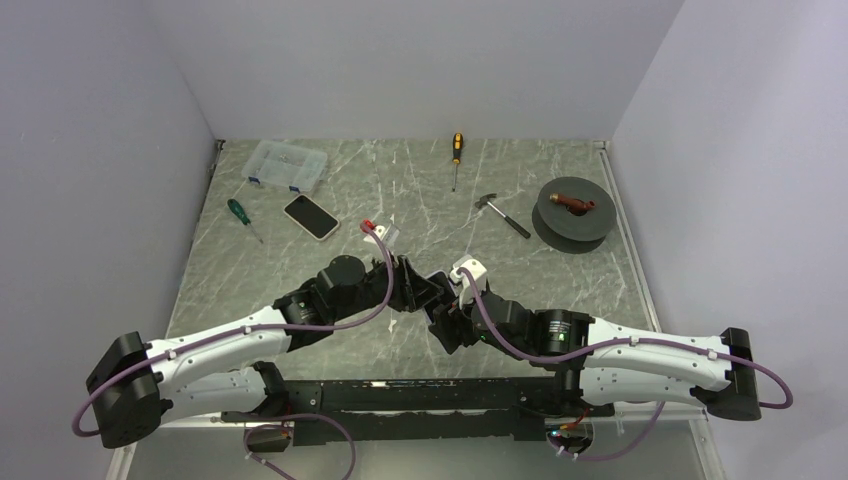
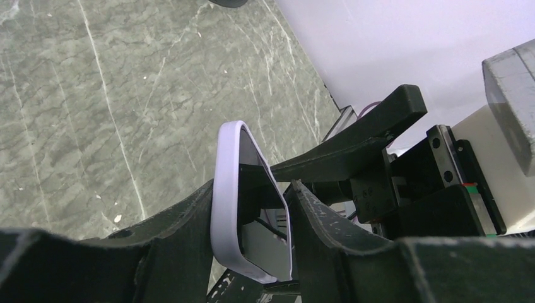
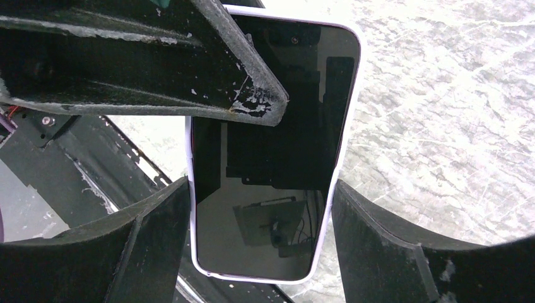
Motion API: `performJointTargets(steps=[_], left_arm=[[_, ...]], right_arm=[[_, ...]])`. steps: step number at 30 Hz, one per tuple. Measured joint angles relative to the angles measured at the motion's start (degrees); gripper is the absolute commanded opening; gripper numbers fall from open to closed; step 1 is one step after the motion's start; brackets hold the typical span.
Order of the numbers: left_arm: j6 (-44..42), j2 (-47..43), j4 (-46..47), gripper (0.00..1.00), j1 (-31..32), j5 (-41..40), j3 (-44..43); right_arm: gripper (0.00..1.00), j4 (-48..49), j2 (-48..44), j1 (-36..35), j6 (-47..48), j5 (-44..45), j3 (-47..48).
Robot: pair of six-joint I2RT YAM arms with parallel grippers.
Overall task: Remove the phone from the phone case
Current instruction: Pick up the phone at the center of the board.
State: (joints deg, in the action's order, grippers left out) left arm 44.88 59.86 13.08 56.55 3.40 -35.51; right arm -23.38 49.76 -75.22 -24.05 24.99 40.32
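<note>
The phone (image 3: pixel 271 158), with a dark screen, sits in a pale lilac phone case (image 3: pixel 252 276) and is held up off the table between both arms. My right gripper (image 3: pixel 260 186) is shut on the case's two long edges near its lower end. My left gripper (image 2: pixel 252 189) is closing around the other end of the case (image 2: pixel 224 196). One finger lies over the case's back and the other finger (image 3: pixel 208 69) lies over the screen. In the top view the left gripper (image 1: pixel 418 285) and the right gripper (image 1: pixel 445 310) meet at the table's middle and hide part of the phone.
A second, bare-looking phone (image 1: pixel 311 216) lies at the back left, near a clear parts box (image 1: pixel 287 165) and a green screwdriver (image 1: pixel 243 218). A yellow-handled screwdriver (image 1: pixel 456 155), a hammer (image 1: pixel 502 214) and a dark round spool (image 1: pixel 572 210) lie at the back right.
</note>
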Motion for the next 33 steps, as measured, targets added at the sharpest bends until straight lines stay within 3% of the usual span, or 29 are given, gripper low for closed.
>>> performJointTargets(steps=[12, 21, 25, 26, 30, 31, 33], left_arm=[[0.6, 0.0, 0.8, 0.38, -0.1, 0.0, 0.7], [1.2, 0.9, 1.4, 0.19, -0.1, 0.1, 0.8], [2.2, 1.1, 2.9, 0.01, -0.1, 0.4, 0.8], [2.4, 1.1, 3.0, 0.00, -0.1, 0.5, 0.8], [2.6, 1.2, 3.0, 0.00, -0.1, 0.7, 0.8], [2.6, 1.1, 3.0, 0.00, -0.1, 0.7, 0.8], [2.4, 1.0, 2.8, 0.00, -0.1, 0.7, 0.8]], right_arm=[[0.00, 0.3, 0.0, 0.0, -0.2, 0.0, 0.0], [0.00, 0.3, -0.1, -0.1, -0.6, 0.0, 0.0], [0.00, 0.4, -0.1, -0.1, -0.6, 0.5, 0.0], [0.04, 0.4, -0.1, -0.1, -0.6, 0.5, 0.0], [0.86, 0.3, -0.1, -0.1, -1.0, 0.7, 0.0], [0.97, 0.3, -0.1, -0.1, -1.0, 0.7, 0.0], [1.00, 0.5, -0.2, -0.1, -1.8, 0.5, 0.0]])
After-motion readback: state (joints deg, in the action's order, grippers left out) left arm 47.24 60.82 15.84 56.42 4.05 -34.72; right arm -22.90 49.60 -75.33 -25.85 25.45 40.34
